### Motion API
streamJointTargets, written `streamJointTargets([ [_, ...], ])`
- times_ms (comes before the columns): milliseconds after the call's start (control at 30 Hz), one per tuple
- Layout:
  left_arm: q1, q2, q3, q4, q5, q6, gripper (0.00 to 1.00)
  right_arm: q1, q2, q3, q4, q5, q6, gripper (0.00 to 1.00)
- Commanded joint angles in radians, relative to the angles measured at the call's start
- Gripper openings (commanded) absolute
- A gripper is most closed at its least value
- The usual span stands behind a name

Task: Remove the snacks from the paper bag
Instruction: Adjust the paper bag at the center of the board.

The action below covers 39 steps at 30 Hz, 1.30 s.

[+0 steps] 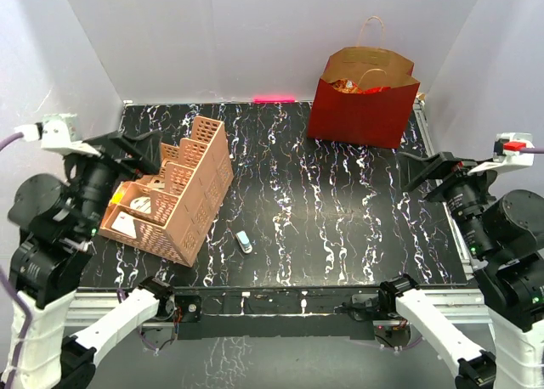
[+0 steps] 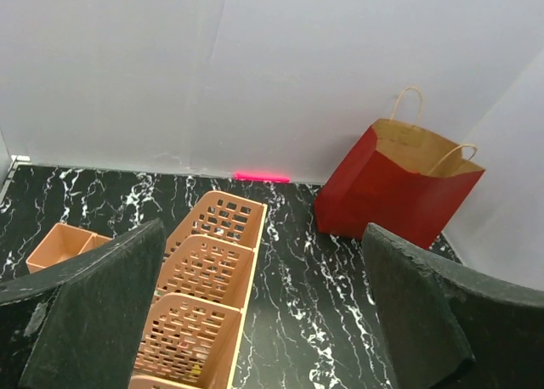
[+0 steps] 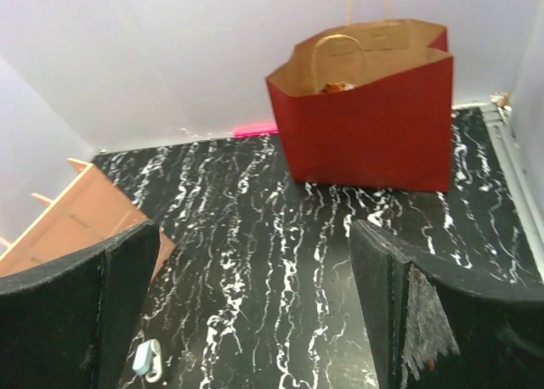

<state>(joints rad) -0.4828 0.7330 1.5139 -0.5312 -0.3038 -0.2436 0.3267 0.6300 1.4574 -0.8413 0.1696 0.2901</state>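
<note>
Black marbled desk (image 1: pixel 340 219) carries the paper bag (image 1: pixel 364 113) upright at its far right corner, snacks (image 1: pixel 355 87) glinting inside. Both my jaws hang wide open, empty, well apart from it. I judge the right pair should descend through the mouth, clear of the handles (image 1: pixel 371 24)

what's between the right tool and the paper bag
Nothing visible: only tabletop lies between the open right tool and the paper bag. The pink organizer sits well off to the left.
</note>
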Motion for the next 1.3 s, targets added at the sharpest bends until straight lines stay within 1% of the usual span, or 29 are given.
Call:
streamJointTargets([
  [0, 0.044, 0.089, -0.019, 0.063, 0.074, -0.012, 0.98, -0.063, 0.052, 0.021, -0.03, 0.026, 0.0, 0.98],
  [100, 0.047, 0.159, -0.019, 0.083, 0.113, -0.002, 0.98, -0.1, 0.077, 0.02, -0.046, 0.025, -0.004, 0.98],
  [233, 0.016, 0.264, -0.003, 0.109, 0.164, 0.001, 0.98, -0.137, 0.108, 0.001, -0.043, 0.025, 0.007, 0.98],
  [367, -0.025, 0.342, -0.034, 0.193, 0.241, -0.032, 0.98, -0.161, 0.14, -0.024, -0.027, 0.019, 0.012, 0.98],
  [467, -0.075, 0.381, -0.077, 0.28, 0.28, -0.041, 0.98, -0.171, 0.15, -0.048, 0.003, 0.012, 0.01, 0.98],
  [567, -0.145, 0.403, -0.107, 0.328, 0.292, 0.002, 0.98, -0.177, 0.162, -0.071, 0.037, 0.004, 0.006, 0.98],
  [700, -0.228, 0.377, -0.184, 0.379, 0.316, 0.049, 0.98, -0.181, 0.211, -0.104, 0.089, 0.028, 0.003, 0.98],
  [800, -0.277, 0.329, -0.276, 0.443, 0.332, 0.066, 0.98, -0.183, 0.292, -0.105, 0.144, 0.034, -0.017, 0.98],
  [867, -0.3, 0.304, -0.32, 0.473, 0.336, 0.078, 0.98, -0.184, 0.362, -0.083, 0.182, 0.045, -0.024, 0.98],
  [967, -0.333, 0.275, -0.355, 0.488, 0.314, 0.088, 0.98, -0.185, 0.475, -0.019, 0.25, 0.014, -0.063, 0.98],
  [1067, -0.353, 0.249, -0.388, 0.514, 0.298, 0.092, 0.98, -0.186, 0.584, 0.021, 0.348, 0.019, -0.109, 0.99],
  [1167, -0.368, 0.229, -0.41, 0.539, 0.288, 0.099, 0.98, -0.197, 0.691, 0.043, 0.467, 0.054, -0.126, 0.95],
  [1200, -0.371, 0.225, -0.415, 0.545, 0.285, 0.101, 0.99, -0.205, 0.727, 0.054, 0.497, 0.071, -0.121, 0.93],
  [1267, -0.375, 0.217, -0.425, 0.555, 0.276, 0.105, 0.98, -0.226, 0.796, 0.085, 0.541, 0.102, -0.108, 0.91],
])
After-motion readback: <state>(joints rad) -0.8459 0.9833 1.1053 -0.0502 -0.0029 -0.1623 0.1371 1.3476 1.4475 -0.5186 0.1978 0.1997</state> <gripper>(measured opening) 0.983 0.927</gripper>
